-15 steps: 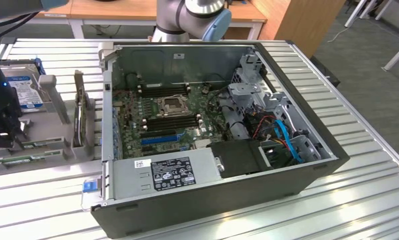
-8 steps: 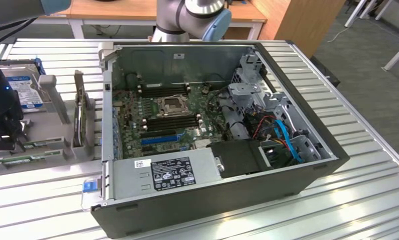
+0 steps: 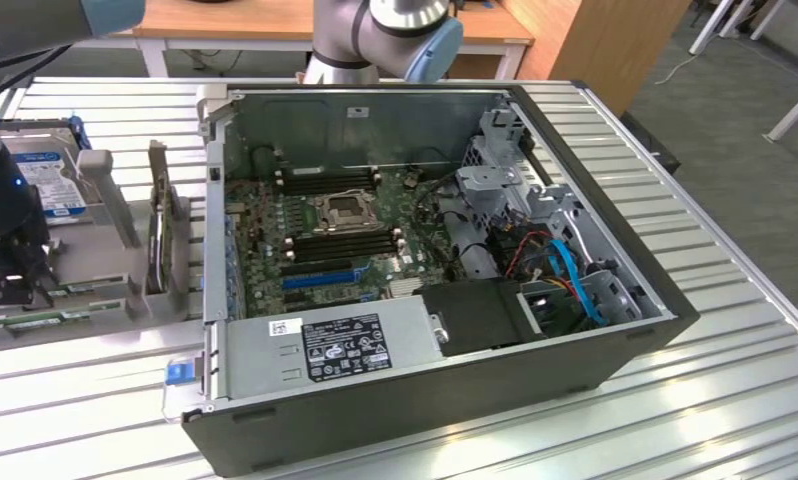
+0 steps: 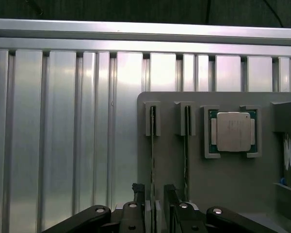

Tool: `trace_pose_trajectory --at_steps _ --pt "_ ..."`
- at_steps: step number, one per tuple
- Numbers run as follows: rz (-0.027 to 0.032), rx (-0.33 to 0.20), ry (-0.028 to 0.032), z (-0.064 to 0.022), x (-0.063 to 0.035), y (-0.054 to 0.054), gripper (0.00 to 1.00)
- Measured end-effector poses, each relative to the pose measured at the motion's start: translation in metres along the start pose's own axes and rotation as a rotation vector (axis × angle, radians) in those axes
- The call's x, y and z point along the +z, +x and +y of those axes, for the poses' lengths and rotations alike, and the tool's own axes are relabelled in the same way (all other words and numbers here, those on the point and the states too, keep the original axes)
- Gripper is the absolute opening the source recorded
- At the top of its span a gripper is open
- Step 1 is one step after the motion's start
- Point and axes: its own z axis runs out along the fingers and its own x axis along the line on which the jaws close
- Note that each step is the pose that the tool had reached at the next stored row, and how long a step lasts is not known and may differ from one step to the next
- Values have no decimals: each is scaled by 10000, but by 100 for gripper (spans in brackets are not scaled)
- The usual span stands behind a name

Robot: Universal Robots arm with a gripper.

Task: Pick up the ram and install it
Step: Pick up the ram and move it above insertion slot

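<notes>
The ram [image 4: 153,155] is a thin green stick standing on edge in a slot of the grey holder tray [image 4: 223,184]. A second stick [image 4: 186,155] stands in the neighbouring slot. My gripper [image 4: 153,199] is open, with one black finger [image 4: 138,194] on each side of the first stick's near end and a small gap to the board. In the exterior view the gripper [image 3: 6,285] hangs low over the tray [image 3: 106,235] at the exterior view's left, where the green sticks [image 3: 46,322] lie. The black memory slots [image 3: 346,242] sit on the motherboard inside the open case [image 3: 613,330].
A CPU [image 4: 231,131] rests in a pocket of the tray beside the sticks. A hard drive [image 3: 46,185] and an upright expansion card [image 3: 159,230] stand on the tray. Blue slots [image 3: 322,277], the power supply [image 3: 332,345] and cables [image 3: 566,275] crowd the case. The table is ribbed metal [image 4: 63,145].
</notes>
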Motion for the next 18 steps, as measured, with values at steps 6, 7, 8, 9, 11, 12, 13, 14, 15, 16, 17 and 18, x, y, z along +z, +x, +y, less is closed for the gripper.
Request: trace_pose_trajectory --at_steps 6,7,8,9,11,12,13,14,15,16,17,18 --pt "0 0 0 -2 44 3 29" --pt "0 0 0 -2 52 4 29" --pt "0 0 0 -3 59 4 29" --pt "0 0 0 -3 67 5 29" --pt "-1 0 1 -4 82 6 29" --pt "0 0 0 -4 89 7 29" --pt "0 0 0 -4 96 7 29" --pt "0 1 -1 -5 102 8 29" --pt "1 0 0 -5 108 8 29" --pt "1 0 -2 -5 110 8 29" --pt "5 0 -3 -5 110 9 29" --pt "6 0 -2 -5 110 9 29"
